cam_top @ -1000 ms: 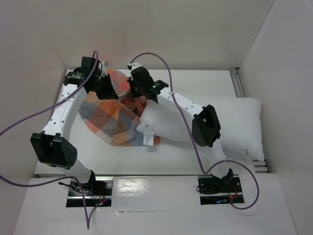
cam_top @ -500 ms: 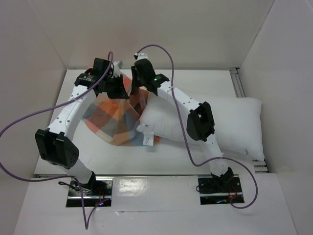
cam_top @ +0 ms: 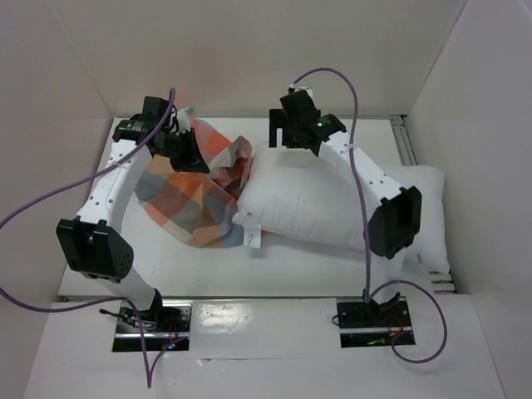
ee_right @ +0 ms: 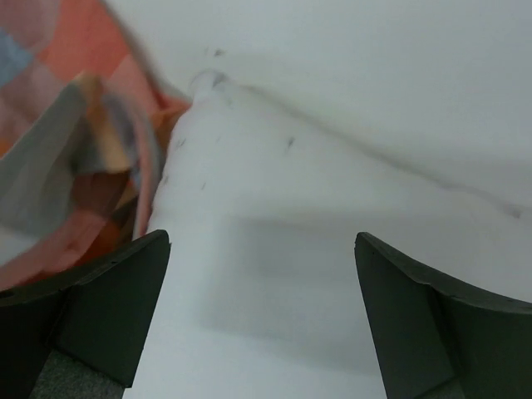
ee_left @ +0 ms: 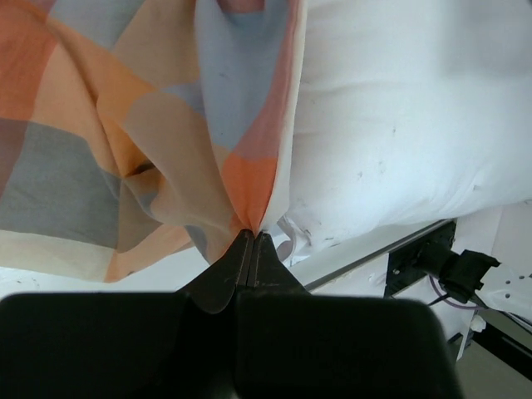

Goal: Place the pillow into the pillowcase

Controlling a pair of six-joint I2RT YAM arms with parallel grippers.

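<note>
The left pincer (ee_left: pixel 252 234) pinched a fold of the checked pillowcase (ee_left: pixel 125 125), which sat bunched at centre left of the overhead view. The right pincer (ee_right: pixel 262 249) hung spread wide, holding nothing, over the white pillow (ee_right: pixel 291 208). The pillow lay across the middle of the table (cam_top: pixel 208 274), its left end touching the pillowcase.

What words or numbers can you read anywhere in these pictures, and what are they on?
No text can be read in any view.
The tag on the pillow has faint dark marks, but they are too small to read.
The pillowcase shows only coloured checks, with no letters or numbers.
</note>
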